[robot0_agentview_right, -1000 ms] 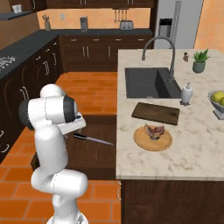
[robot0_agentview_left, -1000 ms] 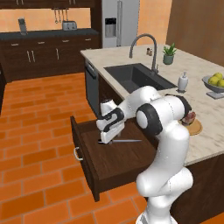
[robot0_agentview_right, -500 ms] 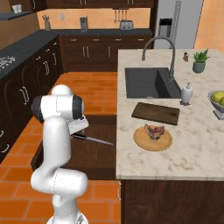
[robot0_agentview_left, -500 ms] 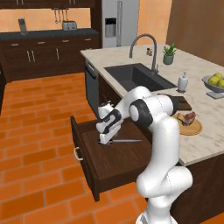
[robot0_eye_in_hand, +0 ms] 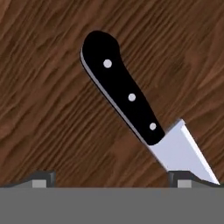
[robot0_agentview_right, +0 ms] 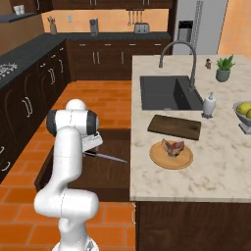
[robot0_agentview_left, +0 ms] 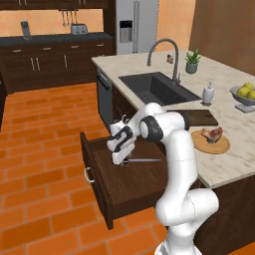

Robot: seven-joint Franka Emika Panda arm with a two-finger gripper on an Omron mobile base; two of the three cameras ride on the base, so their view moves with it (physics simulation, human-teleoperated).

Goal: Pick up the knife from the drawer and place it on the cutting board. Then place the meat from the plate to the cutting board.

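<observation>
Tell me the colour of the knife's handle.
Black with three pale rivets, clearest in the hand view: knife.

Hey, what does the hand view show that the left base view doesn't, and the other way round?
Hand view alone: three pale rivets along the knife handle, and the wood grain of the drawer floor. Left base view alone: the cutting board, the meat on the plate, the sink and the fruit bowl. Both: the knife lying flat in the open drawer, with the end effector open over it, not gripping.
</observation>
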